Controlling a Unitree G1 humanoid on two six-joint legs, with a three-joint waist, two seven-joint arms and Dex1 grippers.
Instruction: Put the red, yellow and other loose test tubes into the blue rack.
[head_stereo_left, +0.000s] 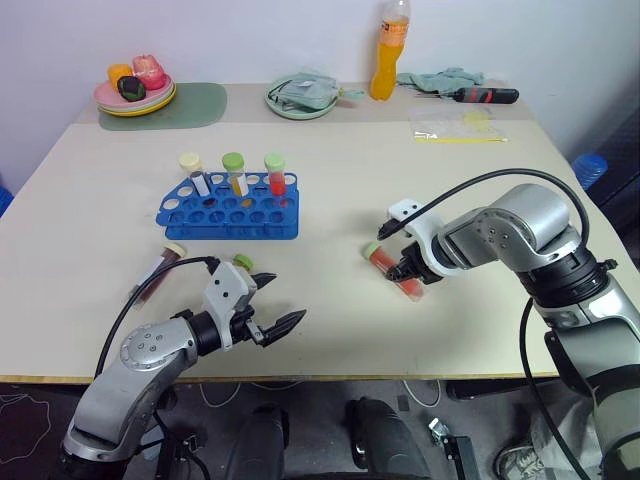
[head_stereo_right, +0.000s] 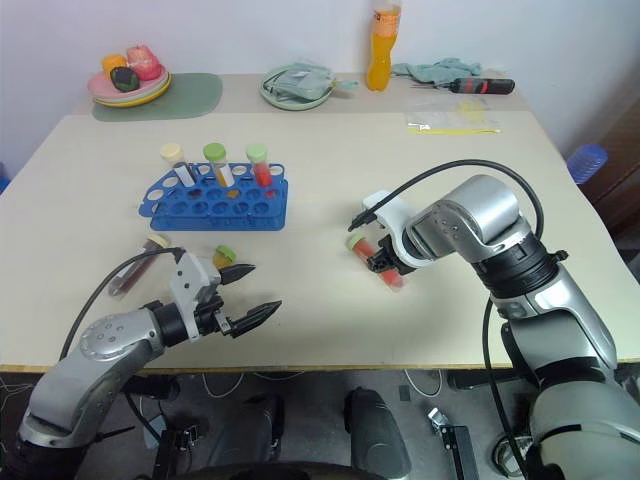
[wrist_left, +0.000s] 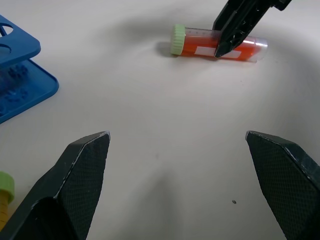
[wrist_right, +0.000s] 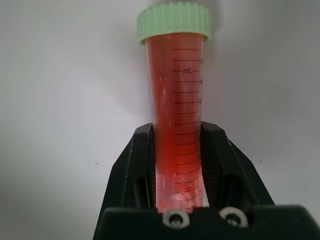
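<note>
Nearest the desk's front edge, the left gripper (head_stereo_left: 272, 302) hangs with its fingers spread wide and nothing between them, a yellow tube (head_stereo_left: 242, 263) and a dark brown tube (head_stereo_left: 158, 273) lying just beside it toward the rack. Right of centre, the right gripper (head_stereo_left: 405, 272) has its fingers clamped on the red tube (wrist_right: 176, 107), which lies on the desk (head_stereo_left: 330, 330). Left of centre, the blue rack (head_stereo_left: 230, 210) stands with three capped tubes upright in its back row.
</note>
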